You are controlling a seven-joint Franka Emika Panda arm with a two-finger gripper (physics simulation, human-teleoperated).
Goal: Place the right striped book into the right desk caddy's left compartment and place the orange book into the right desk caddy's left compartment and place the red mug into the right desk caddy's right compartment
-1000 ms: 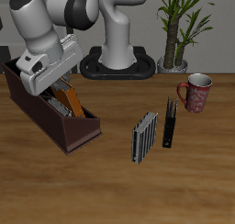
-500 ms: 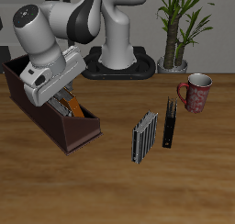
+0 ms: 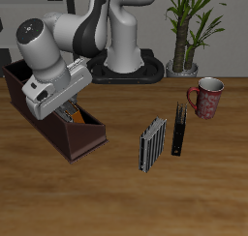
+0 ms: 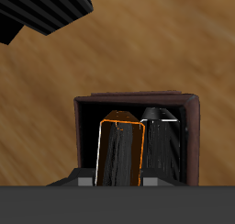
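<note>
My gripper [image 3: 66, 108] hangs over the slanted low end of the dark maroon caddy [image 3: 85, 143]. It is shut on the orange book [image 3: 75, 114], which stands partly inside that longer compartment. In the wrist view the orange book [image 4: 119, 152] reaches down into the caddy [image 4: 138, 100] beside a striped book [image 4: 163, 145] that stands there. The other striped book [image 3: 151, 143] stands on the table, apart from the caddy. The red mug [image 3: 206, 97] stands upright farther along, near the table's back. The caddy's squarish compartment is hidden behind my arm.
A slim black book [image 3: 178, 129] stands just beyond the striped book on the table. A potted plant [image 3: 189, 32] and my base [image 3: 126, 61] stand at the back. A dark shape [image 4: 41, 16] in the wrist view is unclear.
My arm has come down and slightly forward over the caddy. The orange book has sunk deeper into the compartment, so less of it shows. Nothing else has moved.
</note>
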